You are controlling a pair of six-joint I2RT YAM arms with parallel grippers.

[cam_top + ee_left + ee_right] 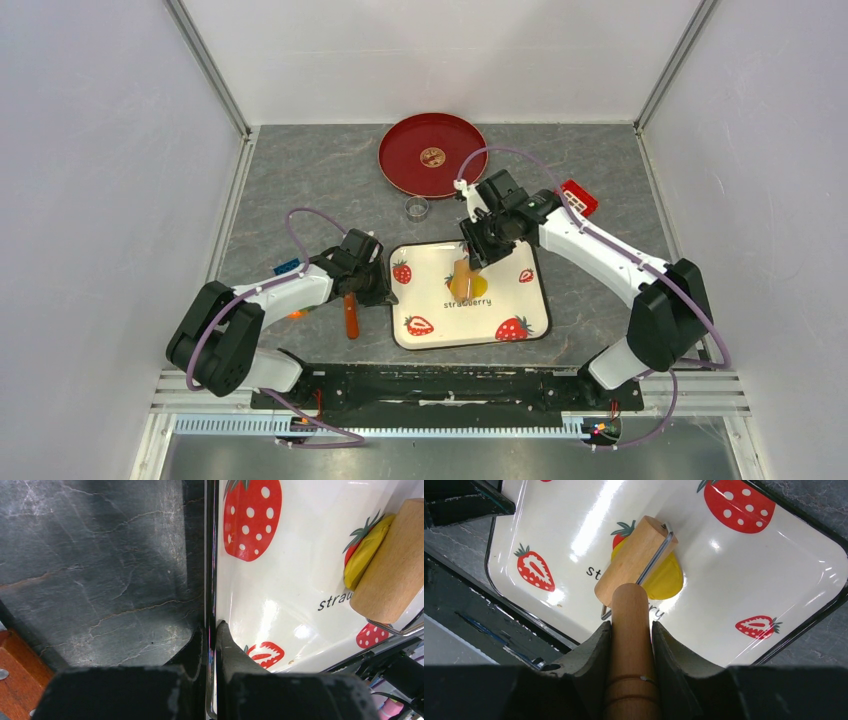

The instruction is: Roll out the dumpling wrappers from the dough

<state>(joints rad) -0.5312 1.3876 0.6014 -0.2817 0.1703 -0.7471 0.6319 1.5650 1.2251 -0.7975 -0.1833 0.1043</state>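
a grey stone-patterned counter lies inside a white-walled booth, and at the centre of the top view sits a square strawberry tray. the left gripper has its fingers pressed shut on the tray's left rim, one inside and one outside, which pins the tray in place. the right gripper has its fingers clamped around the wooden handle of a small roller. the roller's barrel rests on the yellow dough near the middle of the tray and covers the left part of the lump in the right wrist view. an empty red plate lies at the upper centre of the frame, well apart from the tray. a small metal ring stands between plate and tray. the step in hand looks like flattening the lump into a sheet. to do it well, the right arm should bear straight down with the barrel level, so the dough thins evenly rather than wedging to one side. short strokes across the barrel's axis should stay clear of the raised rim. the left pinch needs to stay firm, since a push along the glossy enamel could slide the tray. soft dough may cling to the wood and lift, so each stroke should end gently.
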